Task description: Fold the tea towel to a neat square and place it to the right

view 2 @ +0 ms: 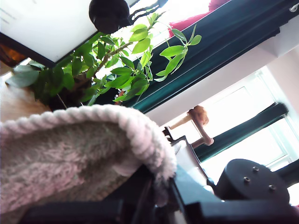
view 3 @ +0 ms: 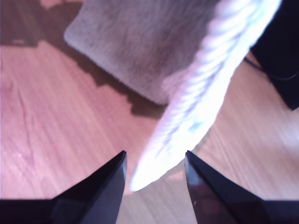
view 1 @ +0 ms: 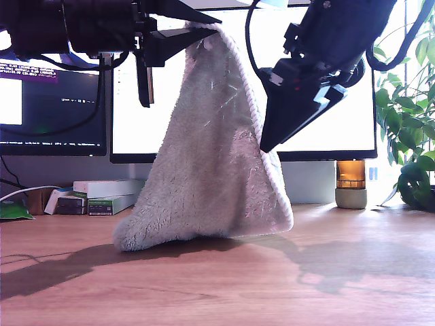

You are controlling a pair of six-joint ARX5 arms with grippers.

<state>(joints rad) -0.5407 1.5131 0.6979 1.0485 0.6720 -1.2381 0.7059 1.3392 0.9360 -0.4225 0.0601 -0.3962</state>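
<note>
Second gripper (view 3: pixel 155 164), jaws apart, corded edge of towel (view 3: pixel 140 51) between them but untouched. First gripper (view 1: pixel 204 30) at 11 o'clock in exterior view, clamped on towel (view 1: pixel 211 156) top corner. Towel hanging as a cone, lower end resting on desk (view 1: pixel 217 285) before monitor (view 1: pixel 136 122). Plant (view 1: pixel 408 136) at 3 o'clock.

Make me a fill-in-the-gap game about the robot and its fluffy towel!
1. My first gripper holds the tea towel up by its ____ corner.
2. The towel's bottom end rests on the ____.
3. My second gripper has its jaws ____.
4. The towel's corded edge hangs ____ those jaws.

Missing words: top; desk; open; between
</note>
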